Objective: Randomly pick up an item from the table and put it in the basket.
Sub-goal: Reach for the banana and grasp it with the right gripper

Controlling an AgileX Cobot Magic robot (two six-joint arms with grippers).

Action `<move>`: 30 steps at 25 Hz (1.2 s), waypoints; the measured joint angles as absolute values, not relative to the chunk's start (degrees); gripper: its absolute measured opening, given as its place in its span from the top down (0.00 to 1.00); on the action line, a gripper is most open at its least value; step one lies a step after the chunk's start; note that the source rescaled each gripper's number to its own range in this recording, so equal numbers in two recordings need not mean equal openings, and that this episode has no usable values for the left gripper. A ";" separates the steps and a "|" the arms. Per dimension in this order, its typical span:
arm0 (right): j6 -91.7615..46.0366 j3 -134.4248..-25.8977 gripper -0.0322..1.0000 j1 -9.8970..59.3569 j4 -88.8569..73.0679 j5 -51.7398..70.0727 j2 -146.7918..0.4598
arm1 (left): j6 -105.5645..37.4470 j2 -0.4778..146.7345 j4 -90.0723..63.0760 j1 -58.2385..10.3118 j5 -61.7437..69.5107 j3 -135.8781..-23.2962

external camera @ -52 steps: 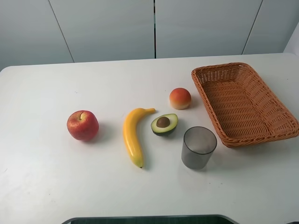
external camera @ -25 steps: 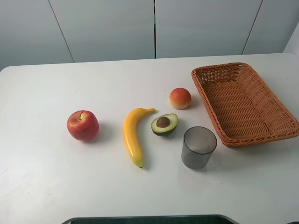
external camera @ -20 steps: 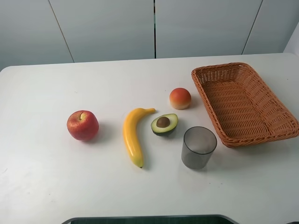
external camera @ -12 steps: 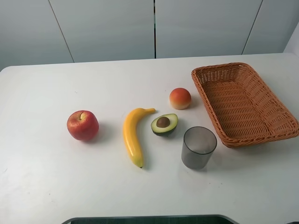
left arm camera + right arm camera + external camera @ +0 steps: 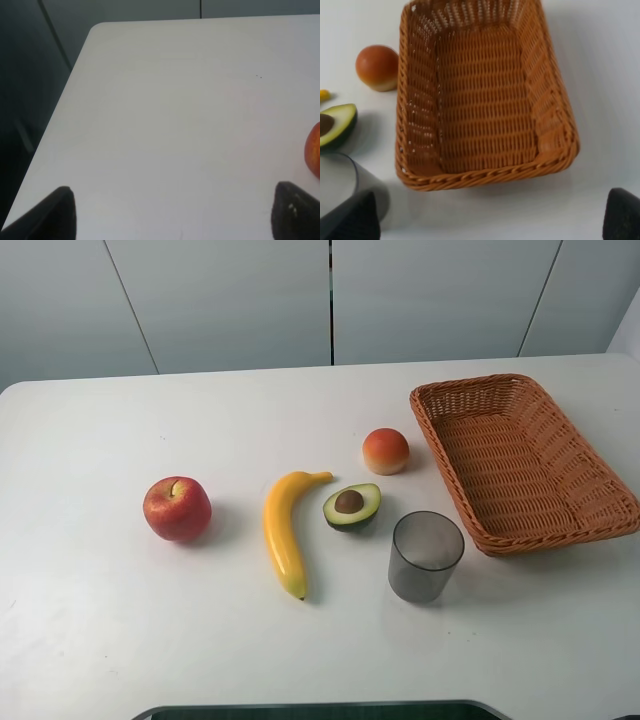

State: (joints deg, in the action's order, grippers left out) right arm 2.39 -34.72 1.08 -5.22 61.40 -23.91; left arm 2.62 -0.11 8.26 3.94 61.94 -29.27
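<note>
The plain white tabletop point(image 5: 100, 640) shows nothing moved over the last two seconds, so no pick has begun. The long curved yellow banana point(image 5: 281, 530) lies at frame centre, left of the woven orange-brown wicker basket point(image 5: 540, 540). The left gripper point(image 5: 177, 215) and right gripper point(image 5: 487, 217) stand wide and empty, well apart from it.

No readable text, label, brand, number or sign anywhere in these views.
</note>
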 joint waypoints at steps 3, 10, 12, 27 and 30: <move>2.84 -40.08 0.06 1.34 -5.52 62.28 -32.97 | 2.62 -0.11 8.26 3.94 61.94 -29.27; 9.89 -48.40 0.06 19.25 -1.08 65.08 -51.56 | 2.62 -0.11 8.26 3.94 61.94 -29.27; 12.54 -51.28 0.06 25.40 1.06 64.97 -57.53 | 2.62 -0.11 8.26 3.94 61.94 -29.27; 17.53 -81.47 0.06 50.66 -2.74 64.25 -102.47 | 2.62 -0.11 8.26 3.94 61.94 -29.27; 19.07 -87.47 0.06 53.40 -3.45 62.91 -108.63 | 2.62 -0.11 8.26 3.94 61.94 -29.27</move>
